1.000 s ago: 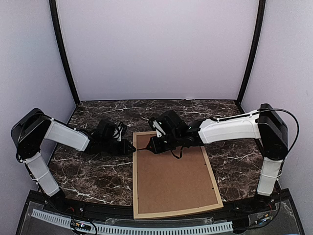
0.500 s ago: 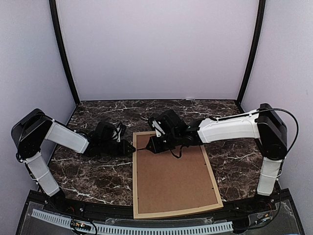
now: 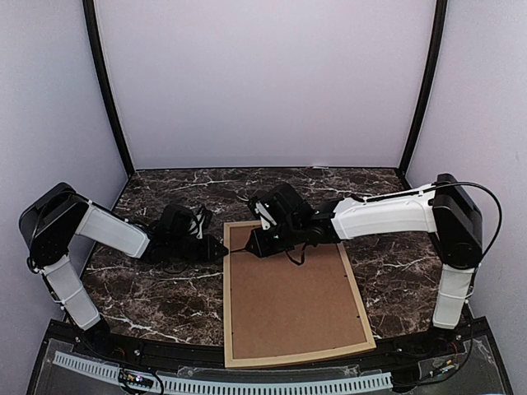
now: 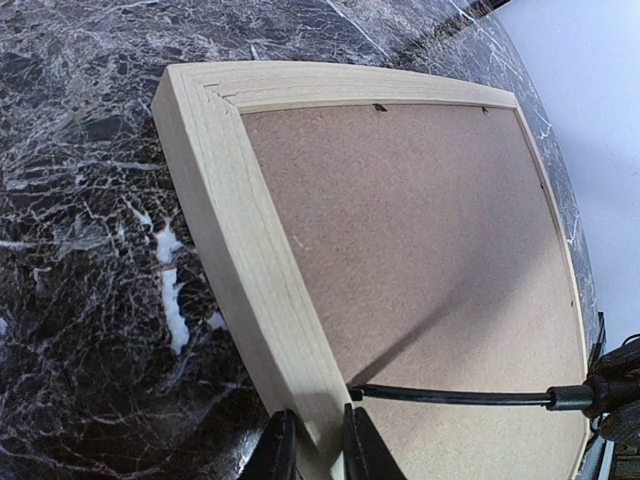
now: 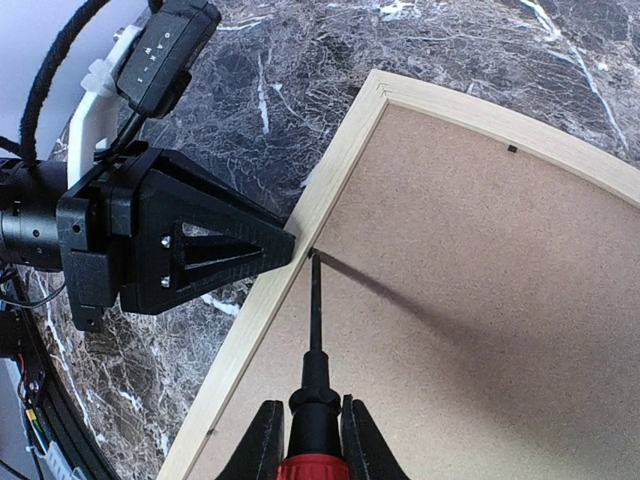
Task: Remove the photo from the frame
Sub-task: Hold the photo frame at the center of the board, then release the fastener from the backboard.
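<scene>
The light wood frame (image 3: 227,304) lies face down on the marble table, its brown backing board (image 3: 290,296) up. The photo is hidden under the board. My left gripper (image 3: 221,249) is shut on the frame's left moulding (image 4: 240,230) near the far left corner. My right gripper (image 3: 260,242) is shut on a red-handled screwdriver (image 5: 314,330). The screwdriver's black shaft lies low over the board (image 5: 480,280), and its tip touches the inner edge of the left moulding (image 5: 330,190), right beside the left gripper's fingers (image 5: 265,247). The shaft also shows in the left wrist view (image 4: 450,397).
Small black retaining tabs (image 5: 512,149) sit along the frame's inner edge, two of them on the far rail (image 4: 380,106). Dark marble table (image 3: 156,296) surrounds the frame. Plain walls stand on three sides, and the frame's near edge lies close to the table's front edge.
My right gripper has stayed in place with the screwdriver, at the left moulding. My left gripper stays shut on the frame in the same place.
</scene>
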Controlling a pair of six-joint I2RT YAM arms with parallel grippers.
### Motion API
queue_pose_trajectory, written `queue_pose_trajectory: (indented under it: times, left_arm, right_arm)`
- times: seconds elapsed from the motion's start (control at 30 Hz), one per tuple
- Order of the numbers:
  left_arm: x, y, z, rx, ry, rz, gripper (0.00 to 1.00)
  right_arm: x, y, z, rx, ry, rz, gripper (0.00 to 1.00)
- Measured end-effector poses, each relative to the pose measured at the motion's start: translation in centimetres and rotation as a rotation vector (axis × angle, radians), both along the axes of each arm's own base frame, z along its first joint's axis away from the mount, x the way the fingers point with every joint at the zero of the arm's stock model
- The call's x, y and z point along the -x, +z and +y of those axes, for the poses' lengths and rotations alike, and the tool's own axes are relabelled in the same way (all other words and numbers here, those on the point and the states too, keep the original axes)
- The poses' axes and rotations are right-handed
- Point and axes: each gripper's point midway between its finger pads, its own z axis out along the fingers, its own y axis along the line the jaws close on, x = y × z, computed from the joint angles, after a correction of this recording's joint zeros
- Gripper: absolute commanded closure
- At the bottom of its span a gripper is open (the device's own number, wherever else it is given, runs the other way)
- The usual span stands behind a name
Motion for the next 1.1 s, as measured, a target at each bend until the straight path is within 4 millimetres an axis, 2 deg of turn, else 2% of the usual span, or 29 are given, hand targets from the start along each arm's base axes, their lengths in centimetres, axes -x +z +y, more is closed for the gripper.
queue_pose_trajectory:
  times: [1.1]
  left_arm:
    - [-0.04,0.02,0.06,0.007,0.005,0.002,0.85]
  right_arm:
    - [0.25,0.36,0.23,0.007,-0.003,0.015,1.00]
